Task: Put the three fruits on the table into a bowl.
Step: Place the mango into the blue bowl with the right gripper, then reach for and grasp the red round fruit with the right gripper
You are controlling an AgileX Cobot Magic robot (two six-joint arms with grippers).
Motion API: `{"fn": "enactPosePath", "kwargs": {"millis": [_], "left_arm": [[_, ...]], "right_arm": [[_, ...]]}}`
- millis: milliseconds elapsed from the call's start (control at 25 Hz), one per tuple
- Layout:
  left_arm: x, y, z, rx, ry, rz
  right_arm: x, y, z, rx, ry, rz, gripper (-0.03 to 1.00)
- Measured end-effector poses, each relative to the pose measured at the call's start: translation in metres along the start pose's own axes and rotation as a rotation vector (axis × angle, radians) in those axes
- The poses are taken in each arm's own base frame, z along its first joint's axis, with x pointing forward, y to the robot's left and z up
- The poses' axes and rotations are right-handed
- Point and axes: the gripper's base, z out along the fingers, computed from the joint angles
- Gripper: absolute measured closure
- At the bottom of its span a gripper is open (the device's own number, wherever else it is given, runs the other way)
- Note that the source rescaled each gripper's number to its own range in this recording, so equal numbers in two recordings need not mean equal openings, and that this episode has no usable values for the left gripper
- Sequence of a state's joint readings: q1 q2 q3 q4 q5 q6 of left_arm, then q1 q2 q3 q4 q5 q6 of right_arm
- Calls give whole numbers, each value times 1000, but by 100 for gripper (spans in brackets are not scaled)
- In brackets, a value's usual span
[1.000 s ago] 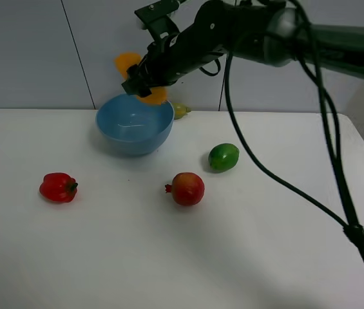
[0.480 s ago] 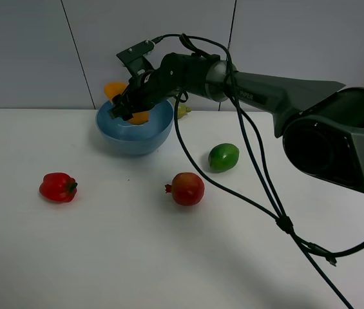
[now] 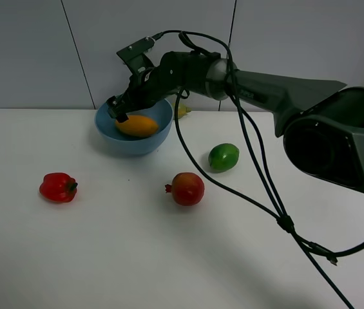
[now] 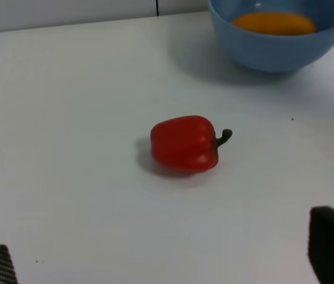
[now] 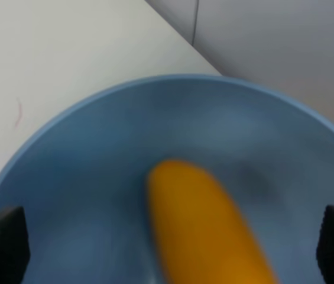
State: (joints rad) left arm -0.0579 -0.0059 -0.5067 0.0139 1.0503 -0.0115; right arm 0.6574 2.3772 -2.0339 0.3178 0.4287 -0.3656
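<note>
The orange-yellow mango (image 3: 137, 125) lies inside the light-blue bowl (image 3: 133, 145) at the back of the white table (image 3: 104, 257). My right gripper (image 3: 118, 109) hovers open just above the bowl's left rim and holds nothing. In the right wrist view the mango (image 5: 208, 225) lies in the bowl (image 5: 96, 154) between the spread fingertips of the right gripper (image 5: 169, 245). The red pomegranate (image 3: 187, 188) and the green fruit (image 3: 223, 157) rest on the table right of the bowl. My left gripper (image 4: 164, 260) is open and low over the table, short of the bowl (image 4: 273, 50).
A red bell pepper (image 3: 58, 187) lies at the left and also shows in the left wrist view (image 4: 185, 144). A small yellow-green fruit (image 3: 182, 111) sits behind the bowl. The right arm's cables (image 3: 259, 187) hang across the right half of the table.
The right gripper lowered the mango from above the bowl's rim into the bowl and let go of it. The mango now lies on the bowl's bottom.
</note>
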Motion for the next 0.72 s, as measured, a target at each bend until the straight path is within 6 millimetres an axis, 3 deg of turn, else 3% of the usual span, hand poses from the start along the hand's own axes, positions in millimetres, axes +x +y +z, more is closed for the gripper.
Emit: {"fn": "enactPosePath", "kwargs": {"millis": [160, 400, 520, 720], "left_arm": [[0, 0, 0, 0, 0, 0], [0, 0, 0, 0, 0, 0], [0, 0, 0, 0, 0, 0], [0, 0, 0, 0, 0, 0]], "right_arm": [[-3, 5, -15, -40, 79, 14, -2], [-28, 20, -92, -132, 290, 19, -3], [-31, 23, -122, -140, 399, -8, -3], [-26, 25, -135, -62, 507, -73, -3]]}}
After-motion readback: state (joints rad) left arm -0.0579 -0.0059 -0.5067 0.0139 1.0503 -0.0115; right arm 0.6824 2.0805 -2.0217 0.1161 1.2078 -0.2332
